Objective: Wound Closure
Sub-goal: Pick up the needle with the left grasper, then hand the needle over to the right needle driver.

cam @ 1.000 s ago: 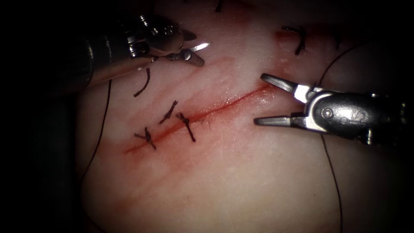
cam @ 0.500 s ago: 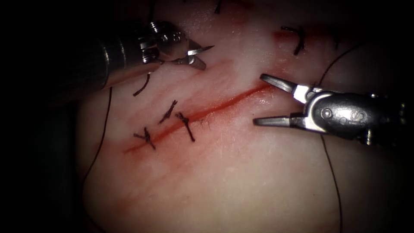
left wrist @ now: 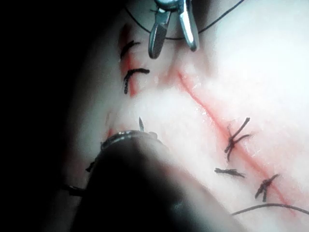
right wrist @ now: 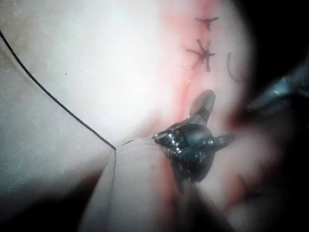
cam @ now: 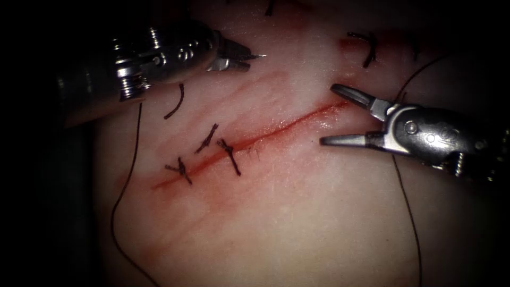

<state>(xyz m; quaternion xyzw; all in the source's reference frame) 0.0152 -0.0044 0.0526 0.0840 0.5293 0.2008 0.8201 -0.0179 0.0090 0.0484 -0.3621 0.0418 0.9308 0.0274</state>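
Steel needle [cam: 254, 56] sits in our left tool [cam: 234, 57], jaws closed near its tip, clear of the tissue [cam: 297, 212], left of the cut [cam: 276, 130]. Our right tool [cam: 340, 118] gapes empty; the point could scratch.

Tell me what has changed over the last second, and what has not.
The left tool has rolled at its wrist above the cut's left side, still gripping the needle near its tip, clear of the tissue. The right tool has shifted slightly right, jaws still open and holding nothing. The stitches are unchanged, but the left thread has shifted right.
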